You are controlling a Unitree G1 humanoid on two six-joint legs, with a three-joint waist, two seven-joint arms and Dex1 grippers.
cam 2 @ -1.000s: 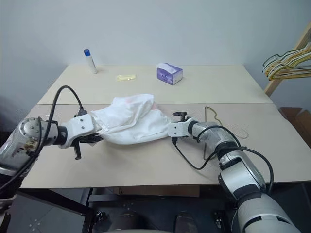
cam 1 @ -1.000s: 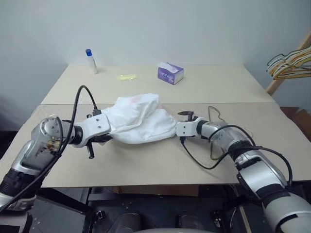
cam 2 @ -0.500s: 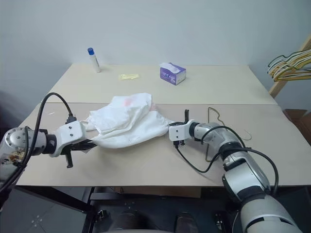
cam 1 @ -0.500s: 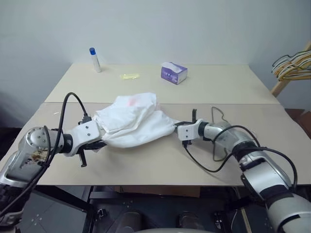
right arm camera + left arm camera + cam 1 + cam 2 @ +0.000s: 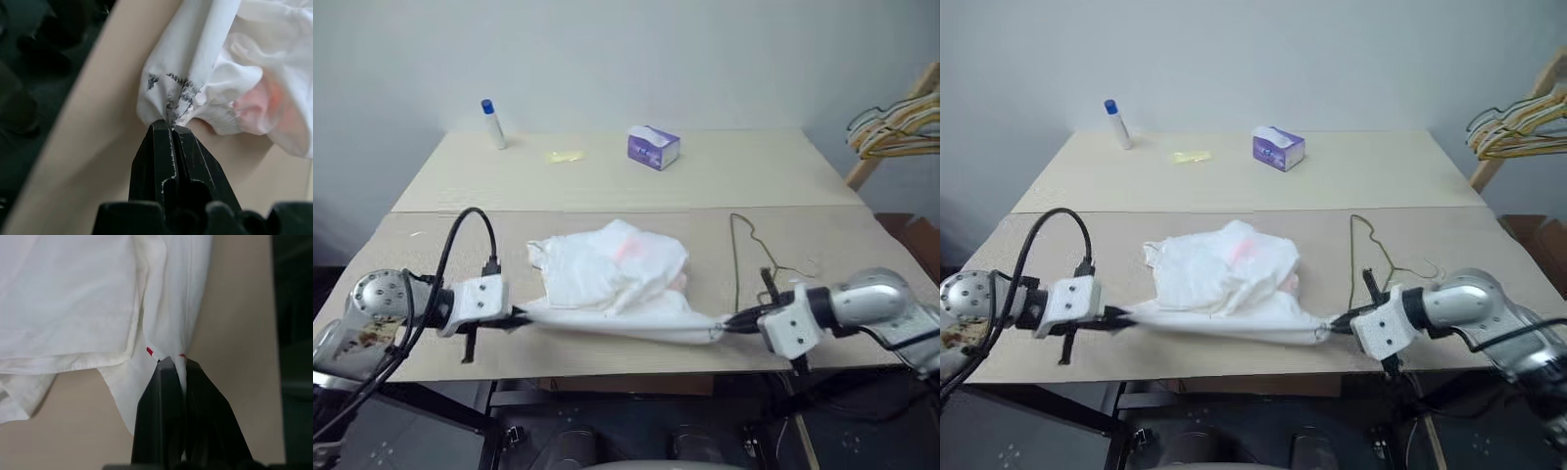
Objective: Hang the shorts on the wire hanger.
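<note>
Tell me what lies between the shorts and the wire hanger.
Nothing visible. The shorts are stretched between the left gripper and right gripper, both shut on them. Only bare table separates them from the wire hanger, lying beside them toward the robot's right.

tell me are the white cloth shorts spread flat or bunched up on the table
Bunched. The white cloth shorts lie crumpled in folds on the table, with only the near edge pulled taut between the left gripper and right gripper.

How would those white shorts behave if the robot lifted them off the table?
Probably floppy: the shorts bunch in soft folds and lie crumpled on the table behind the edge held by the left gripper and right gripper. Likely light, since thin pinches of cloth pull the edge taut.
</note>
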